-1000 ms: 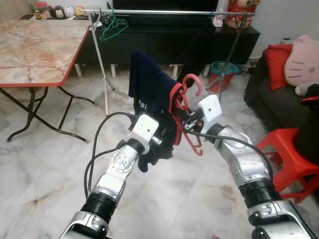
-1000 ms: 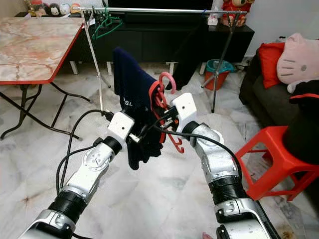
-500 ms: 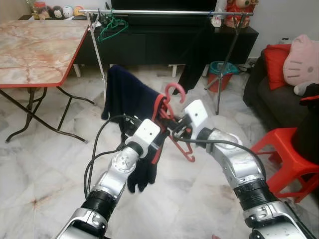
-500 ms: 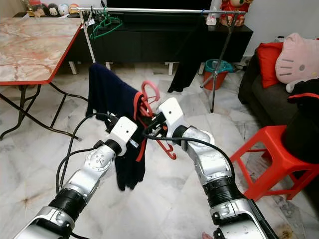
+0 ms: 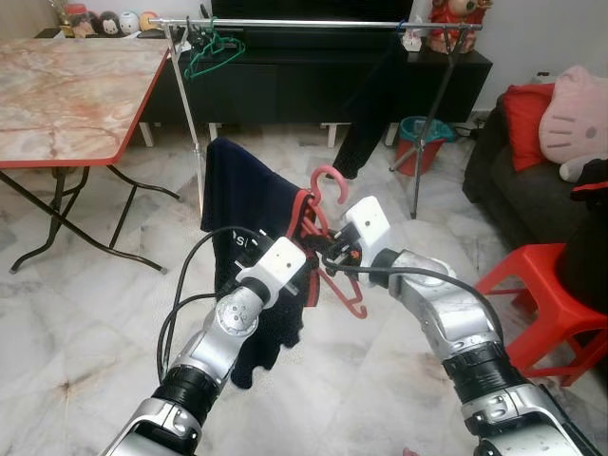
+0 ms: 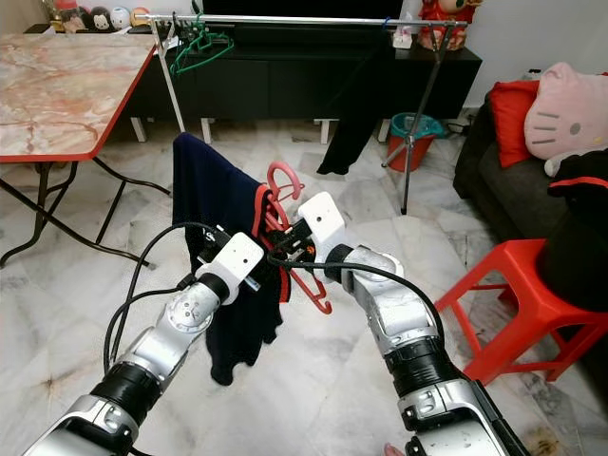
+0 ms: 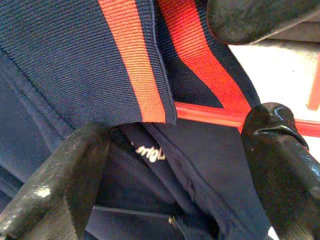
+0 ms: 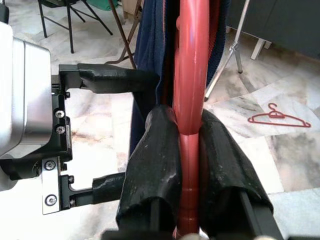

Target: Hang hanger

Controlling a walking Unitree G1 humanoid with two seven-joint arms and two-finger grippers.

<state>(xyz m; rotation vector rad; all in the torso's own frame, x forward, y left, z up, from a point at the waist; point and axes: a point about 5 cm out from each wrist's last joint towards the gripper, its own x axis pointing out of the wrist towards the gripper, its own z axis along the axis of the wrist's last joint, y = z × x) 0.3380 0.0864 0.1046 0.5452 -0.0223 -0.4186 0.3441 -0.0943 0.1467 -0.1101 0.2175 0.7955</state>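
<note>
A red hanger (image 5: 329,178) carries a navy garment (image 5: 245,201) with red trim, held up in front of me above the floor. My right gripper (image 8: 186,131) is shut on the hanger's neck below its hook. My left gripper (image 7: 175,150) is open, its fingers (image 8: 111,80) spread on either side of the garment's collar and the hanger's red bar (image 7: 210,116). The silver clothes rail (image 5: 313,23) stands further off, beyond both arms, with green hangers (image 5: 215,47) at its left end.
A dark garment (image 5: 367,122) hangs from the rail near a red bucket (image 5: 418,129). A marble folding table (image 5: 66,95) is at the left, a red stool (image 5: 549,285) and a sofa at the right. Another red hanger (image 8: 278,118) lies on the floor.
The right arm has moved left and slightly down, and the left arm mainly down, with the hanger and garment. The garment now hangs lower beside my left wrist. The right gripper's hold is unchanged.
</note>
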